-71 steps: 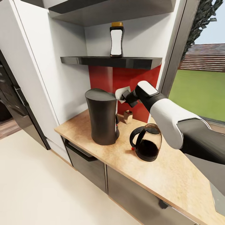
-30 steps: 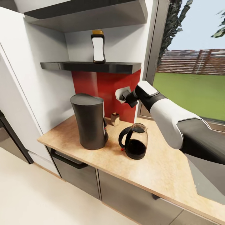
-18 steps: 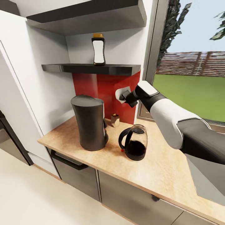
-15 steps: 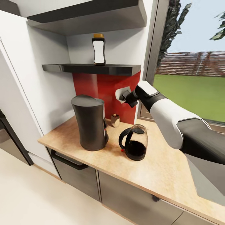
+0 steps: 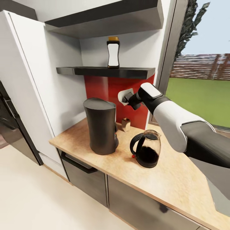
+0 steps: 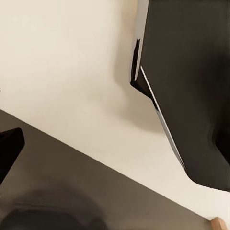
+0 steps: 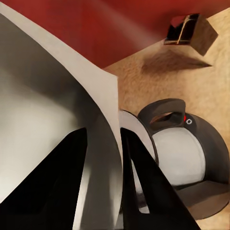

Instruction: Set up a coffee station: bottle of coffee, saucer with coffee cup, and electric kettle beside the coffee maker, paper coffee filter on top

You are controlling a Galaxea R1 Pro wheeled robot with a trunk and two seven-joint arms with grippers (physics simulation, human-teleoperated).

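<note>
Right gripper [image 5: 125, 98] closed on the paper filter [image 5: 123, 95], fingers [image 7: 72, 177] pinching one thin wall of it, held up in front of the red wall panel [image 5: 105, 89], above and behind the kettle [image 5: 147, 148] and to the side of the coffee maker [image 5: 102, 126]. Left gripper: impossible to tell, only a dark sliver at the frame edge in the left wrist view, pointed at floor and a dark cabinet edge.

Coffee maker upright on the counter [image 5: 179, 179], kettle just beside it, apart. Coffee bottle [image 5: 113, 52] up on the shelf [image 5: 105, 71], not yet brought down. Small brown box [image 5: 126, 124] behind, near the wall; possibly a filter holder, too small to be sure. No saucer or cup identifiable here.

Likely risks: filter so light and flimsy that a one-wall pinch may crumple it or let it slide off the sloped top of the coffee maker once released. Low swing across toward that top could clip the kettle handle or knock the coffee maker itself. Shelf edge overhead leaving limited room to lift higher.
</note>
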